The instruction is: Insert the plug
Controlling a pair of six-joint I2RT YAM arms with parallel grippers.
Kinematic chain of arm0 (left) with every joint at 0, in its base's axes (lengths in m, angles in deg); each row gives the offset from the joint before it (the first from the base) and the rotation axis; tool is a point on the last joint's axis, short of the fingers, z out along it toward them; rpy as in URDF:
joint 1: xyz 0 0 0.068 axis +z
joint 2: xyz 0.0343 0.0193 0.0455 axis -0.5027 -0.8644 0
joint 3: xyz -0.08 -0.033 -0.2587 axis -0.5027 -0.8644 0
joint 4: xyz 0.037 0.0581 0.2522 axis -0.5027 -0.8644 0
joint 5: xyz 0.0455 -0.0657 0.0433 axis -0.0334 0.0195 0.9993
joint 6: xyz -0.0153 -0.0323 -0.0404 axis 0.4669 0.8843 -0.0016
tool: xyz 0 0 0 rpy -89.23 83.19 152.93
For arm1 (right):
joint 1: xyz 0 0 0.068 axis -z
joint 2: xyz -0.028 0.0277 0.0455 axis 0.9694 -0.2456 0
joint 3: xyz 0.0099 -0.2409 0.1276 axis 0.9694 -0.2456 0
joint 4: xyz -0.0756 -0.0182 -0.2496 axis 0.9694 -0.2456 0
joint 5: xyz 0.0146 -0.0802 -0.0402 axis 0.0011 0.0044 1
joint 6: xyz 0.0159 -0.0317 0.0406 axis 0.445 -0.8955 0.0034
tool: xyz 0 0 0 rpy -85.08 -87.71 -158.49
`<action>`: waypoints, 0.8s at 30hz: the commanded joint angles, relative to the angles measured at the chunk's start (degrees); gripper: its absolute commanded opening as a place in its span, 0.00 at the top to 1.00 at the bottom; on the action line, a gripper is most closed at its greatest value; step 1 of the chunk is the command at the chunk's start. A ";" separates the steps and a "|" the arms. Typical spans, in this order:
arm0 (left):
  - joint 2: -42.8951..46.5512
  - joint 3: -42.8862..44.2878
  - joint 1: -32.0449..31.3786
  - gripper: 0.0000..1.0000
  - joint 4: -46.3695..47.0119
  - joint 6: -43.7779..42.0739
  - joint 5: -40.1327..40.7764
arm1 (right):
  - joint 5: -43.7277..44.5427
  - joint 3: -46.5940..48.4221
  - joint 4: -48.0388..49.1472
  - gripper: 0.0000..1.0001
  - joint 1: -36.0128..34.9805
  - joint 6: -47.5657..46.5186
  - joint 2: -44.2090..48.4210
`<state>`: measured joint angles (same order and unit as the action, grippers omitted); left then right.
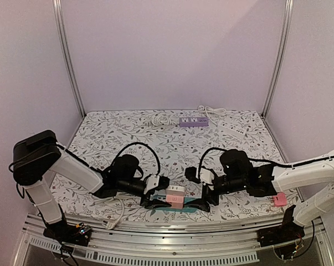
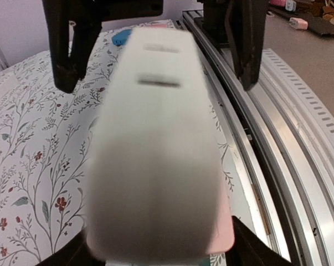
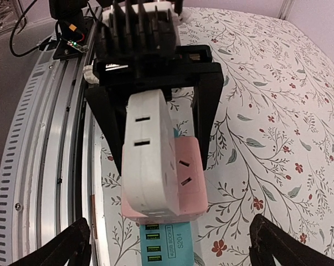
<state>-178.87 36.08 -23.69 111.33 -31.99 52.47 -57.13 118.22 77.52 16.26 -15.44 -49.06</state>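
A stack of adapters stands at the table's near edge: a white adapter [image 3: 147, 149] with two slots on top, a pink socket cube [image 3: 186, 174] beside and under it, and a teal USB socket block [image 3: 167, 246] at the bottom. The stack also shows in the top view [image 1: 176, 196]. My left gripper [image 1: 157, 195] is open around the pink-and-white stack, and its black fingers [image 3: 206, 119] bracket it. In the left wrist view the blurred white adapter [image 2: 153, 144] fills the frame above the left gripper [image 2: 161, 252]. My right gripper [image 3: 175, 249] is wide open, with its fingers [image 3: 64, 249] either side of the stack and not touching it.
A purple power strip [image 1: 193, 121] and a white power strip [image 1: 234, 128] with a coiled cable lie at the back. A small pink object [image 1: 279, 200] lies near the right arm. Metal rails [image 3: 45, 138] run along the table's front edge, close beside the stack.
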 commanded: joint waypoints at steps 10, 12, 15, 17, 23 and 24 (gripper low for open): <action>5.07 1.34 0.43 0.00 -7.68 -3.91 3.28 | -1.61 -0.31 -5.36 0.01 4.26 6.05 9.94; 7.40 1.63 0.51 0.00 -12.11 -5.58 4.36 | -0.90 0.53 -6.13 0.01 6.53 9.92 8.96; 12.13 1.62 0.82 0.00 -21.66 -10.25 5.92 | 2.62 5.35 -13.54 0.01 11.17 19.77 4.25; 15.25 1.21 1.07 0.00 -27.91 -12.90 8.41 | 7.32 10.08 -22.29 0.07 12.96 24.64 0.12; 25.40 -0.87 2.71 0.07 -40.54 -14.52 9.07 | 8.89 12.23 -31.15 0.30 13.19 43.91 -5.99; 26.45 -0.12 2.45 0.07 -42.55 -14.35 9.76 | 8.44 10.85 -30.91 0.33 13.13 47.02 -5.01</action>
<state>-156.75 36.02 -21.83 81.26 -44.25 60.78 -49.76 131.71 54.59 29.57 13.96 -54.46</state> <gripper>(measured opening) 0.941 0.716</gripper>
